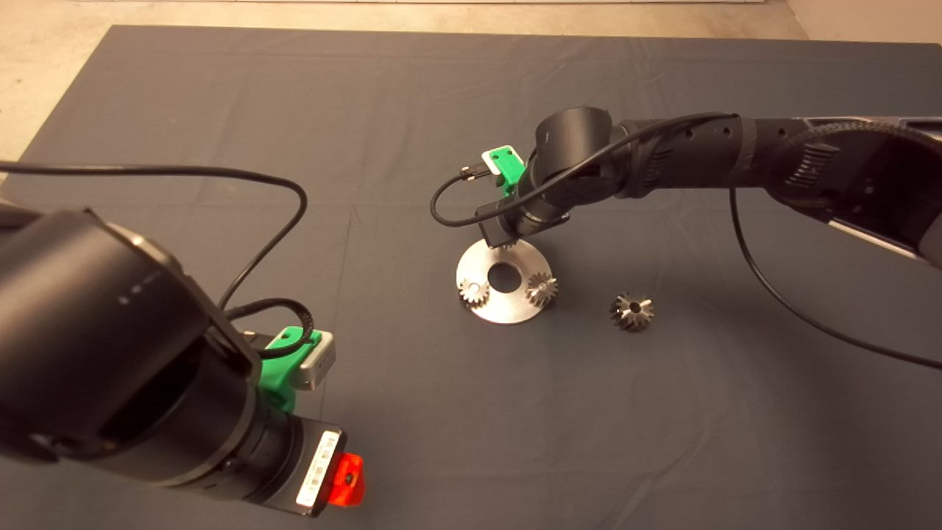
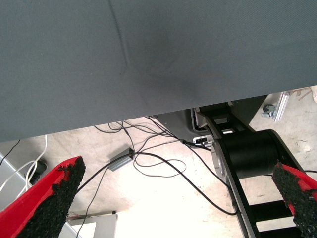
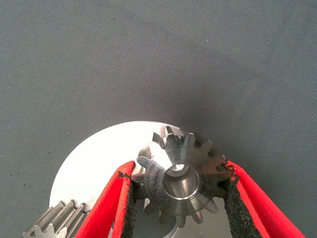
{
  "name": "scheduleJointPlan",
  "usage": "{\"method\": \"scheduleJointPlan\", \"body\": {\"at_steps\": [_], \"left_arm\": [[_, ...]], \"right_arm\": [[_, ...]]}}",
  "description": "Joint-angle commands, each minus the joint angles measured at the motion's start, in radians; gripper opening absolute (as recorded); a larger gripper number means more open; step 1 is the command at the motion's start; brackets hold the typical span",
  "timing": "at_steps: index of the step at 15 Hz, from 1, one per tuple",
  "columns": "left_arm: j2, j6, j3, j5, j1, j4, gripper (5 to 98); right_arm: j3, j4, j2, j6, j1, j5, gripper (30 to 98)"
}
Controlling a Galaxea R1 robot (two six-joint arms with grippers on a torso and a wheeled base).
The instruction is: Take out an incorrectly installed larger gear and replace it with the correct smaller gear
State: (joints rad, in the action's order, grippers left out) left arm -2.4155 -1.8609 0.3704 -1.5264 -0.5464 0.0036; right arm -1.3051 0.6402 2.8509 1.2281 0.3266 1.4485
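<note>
A round steel plate (image 1: 508, 313) with a centre hole lies mid-mat and carries two small gears (image 1: 475, 292) (image 1: 541, 288). The larger gear (image 1: 631, 311), with long flared teeth and a dark hole, lies alone on the mat to the right of the plate. My right arm reaches over the plate's far edge and hides its gripper from above. In the right wrist view the right gripper (image 3: 178, 169) is shut on the smaller gear (image 3: 181, 181), pads touching its teeth on both sides, over the plate (image 3: 99, 158). I cannot tell whether this gear is seated. My left gripper (image 2: 176, 196) is open and empty.
The left arm (image 1: 110, 353) fills the lower left of the head view, near the mat's front edge. Its wrist view shows the mat's edge (image 2: 148, 114), floor cables (image 2: 163, 168) and a black robot base (image 2: 247, 153). A black cable (image 1: 795, 309) hangs from the right arm.
</note>
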Motion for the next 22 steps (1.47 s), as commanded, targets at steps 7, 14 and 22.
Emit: {"method": "scheduleJointPlan", "body": {"at_steps": [7, 14, 22], "left_arm": [[0.0, 0.002, -0.013, -0.132, -0.007, -0.02, 98.2], [0.0, 0.0, -0.013, -0.132, -0.007, -0.02, 98.2], [0.0, -0.001, -0.013, -0.132, -0.007, -0.02, 98.2]], "right_arm": [[0.009, 0.006, 0.029, 0.004, 0.017, 0.014, 40.3], [0.025, 0.004, 0.02, 0.005, 0.026, 0.016, 40.3], [0.064, 0.004, -0.006, 0.005, 0.031, 0.021, 40.3]]}}
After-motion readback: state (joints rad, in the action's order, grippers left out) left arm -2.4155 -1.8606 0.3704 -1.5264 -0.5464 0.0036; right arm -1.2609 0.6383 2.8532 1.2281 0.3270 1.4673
